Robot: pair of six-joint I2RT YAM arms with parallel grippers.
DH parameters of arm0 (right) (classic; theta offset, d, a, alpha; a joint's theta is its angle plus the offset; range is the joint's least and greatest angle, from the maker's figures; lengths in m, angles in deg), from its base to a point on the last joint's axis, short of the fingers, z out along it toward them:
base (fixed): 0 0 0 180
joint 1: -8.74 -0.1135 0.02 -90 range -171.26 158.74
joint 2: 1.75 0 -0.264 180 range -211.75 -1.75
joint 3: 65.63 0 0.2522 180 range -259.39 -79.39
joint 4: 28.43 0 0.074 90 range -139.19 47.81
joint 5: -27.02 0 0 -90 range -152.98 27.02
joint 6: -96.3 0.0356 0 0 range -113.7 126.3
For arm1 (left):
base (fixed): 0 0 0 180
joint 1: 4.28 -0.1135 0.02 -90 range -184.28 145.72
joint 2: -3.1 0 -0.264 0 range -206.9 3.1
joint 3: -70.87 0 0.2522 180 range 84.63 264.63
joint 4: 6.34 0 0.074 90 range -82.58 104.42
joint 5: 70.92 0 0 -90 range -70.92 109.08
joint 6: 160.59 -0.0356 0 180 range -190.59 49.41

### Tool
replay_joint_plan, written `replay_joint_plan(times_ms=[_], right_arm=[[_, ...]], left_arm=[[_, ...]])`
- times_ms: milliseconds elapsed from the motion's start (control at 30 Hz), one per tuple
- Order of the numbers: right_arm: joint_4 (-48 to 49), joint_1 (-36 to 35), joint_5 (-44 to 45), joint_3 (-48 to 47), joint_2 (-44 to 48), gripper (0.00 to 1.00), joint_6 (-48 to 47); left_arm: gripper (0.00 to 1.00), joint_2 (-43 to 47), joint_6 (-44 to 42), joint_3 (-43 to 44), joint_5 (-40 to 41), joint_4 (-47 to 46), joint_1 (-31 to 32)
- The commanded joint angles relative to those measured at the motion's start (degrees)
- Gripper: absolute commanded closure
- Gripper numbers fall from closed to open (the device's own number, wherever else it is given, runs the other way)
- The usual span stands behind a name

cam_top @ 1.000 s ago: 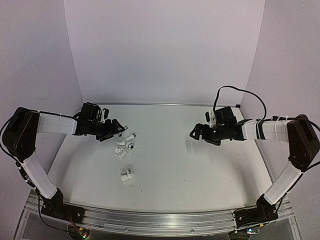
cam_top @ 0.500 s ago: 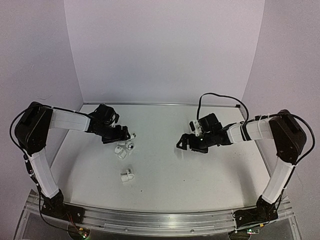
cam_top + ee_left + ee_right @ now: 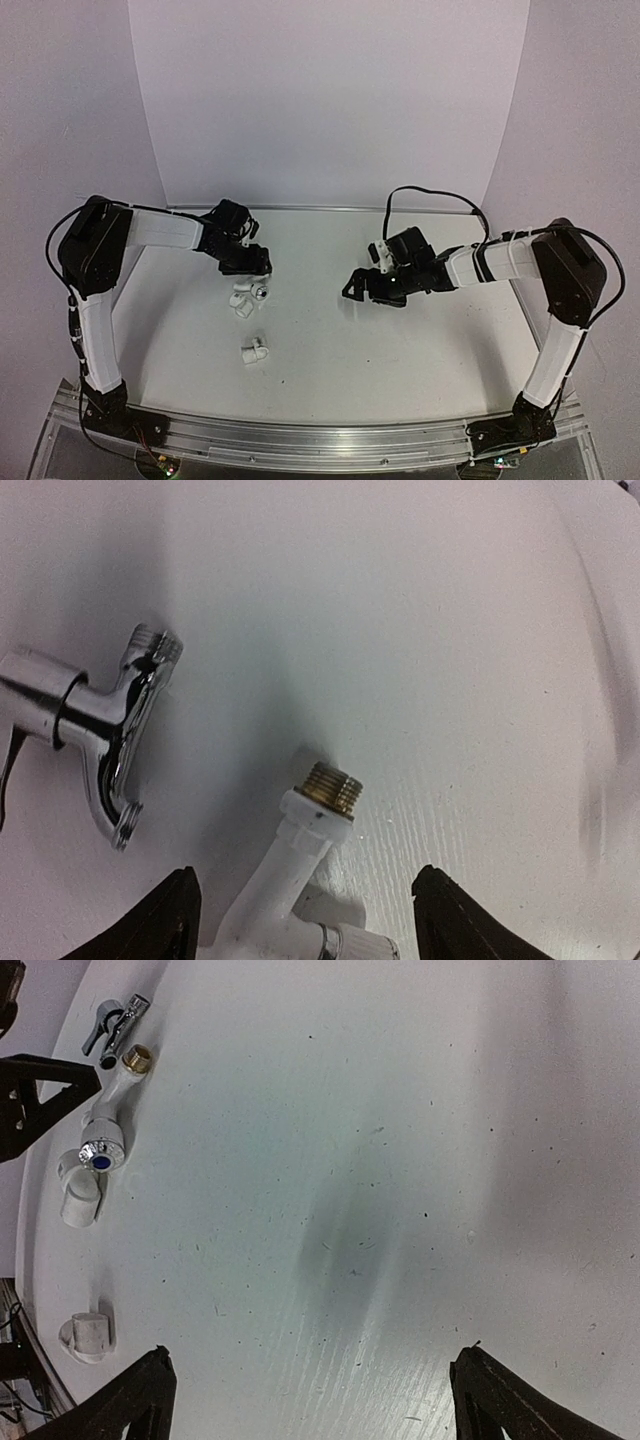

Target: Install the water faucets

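Observation:
The water faucets lie left of centre on the white table (image 3: 400,350). A chrome faucet (image 3: 95,715) lies beside a white plastic faucet (image 3: 290,865) with a brass threaded end. In the top view they form one small cluster (image 3: 247,294), and a white collar fitting (image 3: 255,350) lies apart, nearer the front. My left gripper (image 3: 252,264) hangs open just over the white faucet, its fingers (image 3: 165,920) on either side without touching it. My right gripper (image 3: 356,288) is open over bare table, well to the right of the parts. Its view shows the white faucet (image 3: 108,1105) and two white fittings (image 3: 80,1195) (image 3: 88,1335).
White walls (image 3: 330,100) enclose the table at the back and both sides. A black cable (image 3: 440,195) loops above the right wrist. An aluminium rail (image 3: 320,440) with both arm bases runs along the near edge.
Both arms have swung inward. The left gripper moved right to stand over the faucet cluster. The right gripper moved left toward the table's middle, still wide open.

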Motion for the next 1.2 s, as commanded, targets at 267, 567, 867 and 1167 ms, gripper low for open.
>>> replay_joint_plan(times_ms=[267,567,867,1167], right_arm=[[1.2,-0.5,1.6,-0.8,1.2,0.02,0.6],[1.3,-1.1,3.4,0.3,2.4,0.02,0.4],[1.4,-1.9,5.6,0.9,3.9,0.02,0.1],[2.2,-3.7,8.8,0.8,4.6,0.02,-0.2]], left_arm=[[0.33,-9.3,-5.2,11.8,3.5,8.2,1.4],[0.61,-9.8,-5.8,11.9,6.1,9.1,1.9],[0.78,-7.0,-4.9,13.4,6.2,9.1,1.9],[0.99,-3.5,1.0,16.3,3.6,8.6,1.9]])
